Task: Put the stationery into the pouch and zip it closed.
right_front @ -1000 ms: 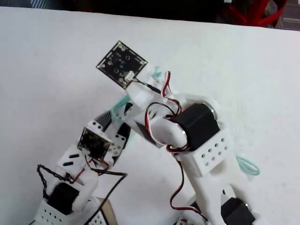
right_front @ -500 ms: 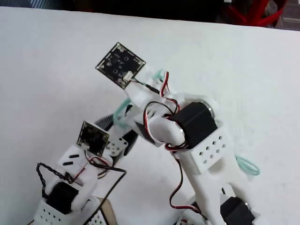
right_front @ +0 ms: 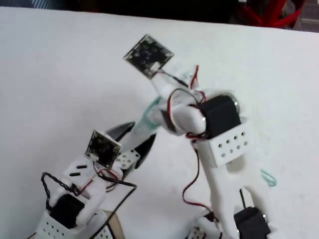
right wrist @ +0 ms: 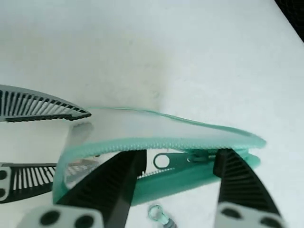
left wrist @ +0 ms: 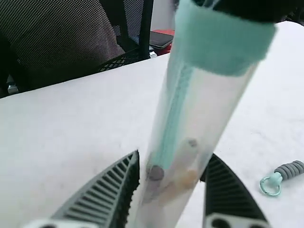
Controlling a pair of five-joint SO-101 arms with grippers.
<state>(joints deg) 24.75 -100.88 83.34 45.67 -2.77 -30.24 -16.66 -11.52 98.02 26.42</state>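
The clear pouch [left wrist: 199, 104] with teal trim hangs off the table between both grippers. My left gripper [left wrist: 173, 164] is shut on its near end, one ribbed finger on each side. Pale stationery [left wrist: 183, 164] lies inside that end. In the high view the pouch [right_front: 148, 117] runs from the left gripper [right_front: 135, 139] up under the right arm. My right gripper [right wrist: 180, 156] stands over the zipper edge of the pouch [right wrist: 156, 126], fingers closely bracketing the zipper pull [right wrist: 164, 161] and its slider. The left arm's fingers [right wrist: 42, 107] clamp the pouch's other end.
A grey coiled cord with a teal ring [left wrist: 280, 178] lies loose on the white table; in the high view its teal loop [right_front: 268, 178] is beside the right arm's base. A brown block [right_front: 114, 226] sits at the front edge. A black mesh chair [left wrist: 71, 38] stands beyond the table.
The right arm has swung to the right and farther back, taking its end of the pouch along. The left gripper has shifted slightly right with the other end.
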